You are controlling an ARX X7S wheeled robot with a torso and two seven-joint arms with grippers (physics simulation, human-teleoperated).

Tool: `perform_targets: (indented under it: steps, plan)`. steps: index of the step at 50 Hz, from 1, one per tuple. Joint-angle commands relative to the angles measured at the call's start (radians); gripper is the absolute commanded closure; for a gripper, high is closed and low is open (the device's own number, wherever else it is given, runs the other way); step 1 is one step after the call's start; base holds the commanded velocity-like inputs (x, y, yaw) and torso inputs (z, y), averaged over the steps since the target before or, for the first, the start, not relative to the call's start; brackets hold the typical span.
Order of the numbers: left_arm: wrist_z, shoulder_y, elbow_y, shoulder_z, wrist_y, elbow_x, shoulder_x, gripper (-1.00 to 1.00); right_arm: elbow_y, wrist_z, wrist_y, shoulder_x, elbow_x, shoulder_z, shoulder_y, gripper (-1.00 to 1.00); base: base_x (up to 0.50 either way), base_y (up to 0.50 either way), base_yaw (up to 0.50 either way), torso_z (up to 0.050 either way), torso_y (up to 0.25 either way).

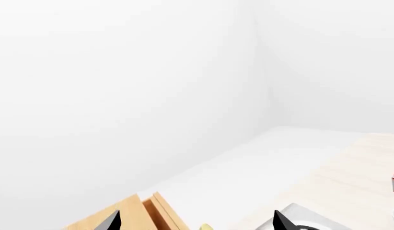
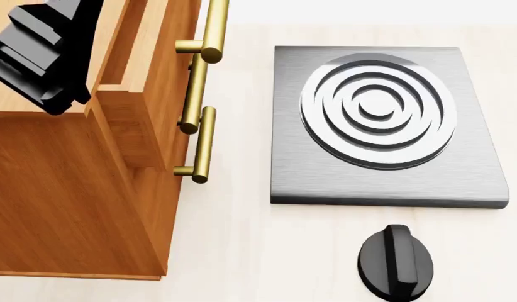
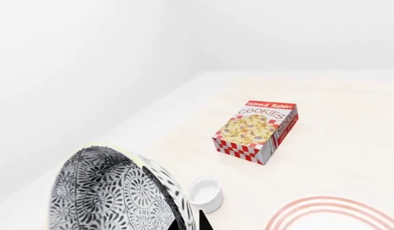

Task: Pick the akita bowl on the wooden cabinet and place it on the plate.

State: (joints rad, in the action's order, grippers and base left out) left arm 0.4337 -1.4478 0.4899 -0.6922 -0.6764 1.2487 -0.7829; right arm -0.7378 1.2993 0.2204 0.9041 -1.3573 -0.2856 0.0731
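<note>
The akita bowl (image 3: 110,194), patterned black and white, hangs tilted in the right wrist view. My right gripper (image 3: 194,223) is shut on its rim, with one dark fingertip on each side of the wall. The plate (image 3: 331,211), white with red rings, lies on the pale table just beside and below the bowl. The wooden cabinet (image 2: 65,189) fills the left of the head view, and my left arm (image 2: 40,53) hovers over its top. My left gripper (image 1: 195,225) is open, its fingertips (image 1: 110,223) wide apart with nothing held between them. The head view shows neither the bowl nor the plate.
A grey square stove (image 2: 384,126) with ringed burner sits right of the cabinet, a black knob (image 2: 397,261) in front of it. A cookies box (image 3: 258,129) and a small white cup (image 3: 206,194) lie near the plate. Brass handles (image 2: 204,94) jut from the cabinet.
</note>
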Motion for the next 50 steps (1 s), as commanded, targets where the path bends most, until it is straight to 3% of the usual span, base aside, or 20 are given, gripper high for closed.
perform_targets:
  steps: [1,21,50]
  plan:
    - [-0.001,0.012,-0.001,0.0,0.008,-0.005,-0.002,-1.0,0.022,-0.012,-0.021,-0.024,0.009,-0.061,-0.054,1.0,0.0,0.0,0.0,0.0,0.0]
    - [-0.003,0.02,-0.003,0.0,0.01,-0.004,-0.004,-1.0,0.081,-0.044,-0.047,-0.061,0.01,-0.149,-0.14,1.0,0.0,0.0,0.0,0.001,0.001]
    - [-0.012,0.053,-0.009,-0.003,0.032,-0.02,-0.005,-1.0,0.216,-0.038,-0.01,-0.032,0.017,-0.132,-0.113,1.0,0.0,0.0,0.0,0.0,0.0]
